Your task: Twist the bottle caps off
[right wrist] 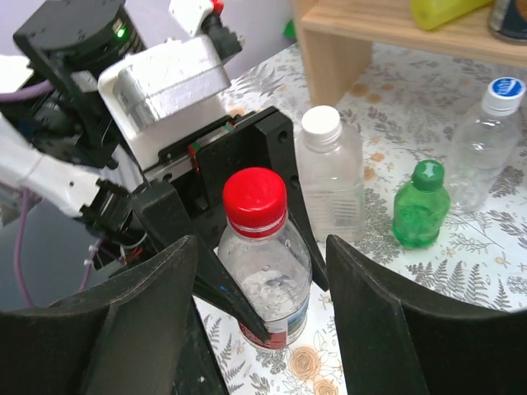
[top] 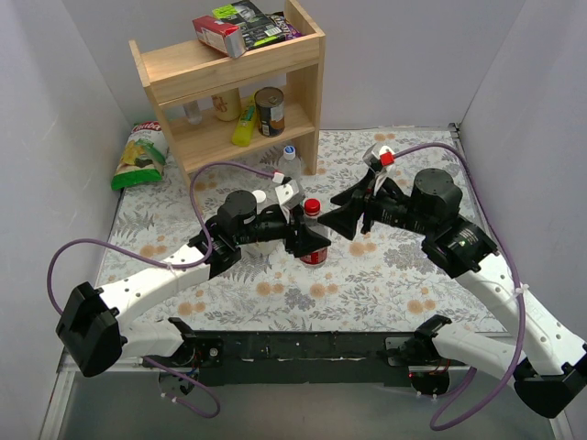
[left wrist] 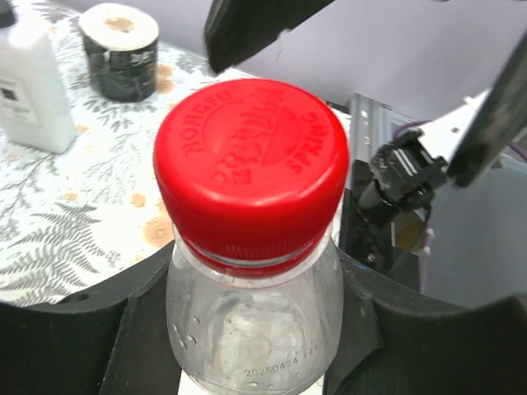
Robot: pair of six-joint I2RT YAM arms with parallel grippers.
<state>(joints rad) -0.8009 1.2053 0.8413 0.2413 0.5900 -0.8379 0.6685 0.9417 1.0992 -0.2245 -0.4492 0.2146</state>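
A small clear red-labelled bottle (top: 313,240) with a red cap (top: 312,205) is held upright in the air over mid-table. My left gripper (top: 307,236) is shut on its shoulder, just below the red cap (left wrist: 251,164). My right gripper (top: 337,218) is open, its fingers (right wrist: 140,329) flanking the same bottle (right wrist: 272,284) without touching it. Behind it in the right wrist view stand a large clear bottle (right wrist: 333,185) with a white cap (right wrist: 321,123), a small green bottle (right wrist: 420,218) with a green cap (right wrist: 428,174), and a slim clear bottle (right wrist: 482,156) with a blue cap (right wrist: 503,89).
A wooden shelf (top: 229,92) with cans and boxes stands at the back, a chip bag (top: 138,158) to its left. An opaque white bottle (left wrist: 29,82) and a dark can (left wrist: 122,49) stand on the floral cloth beyond the held bottle. Walls close both sides.
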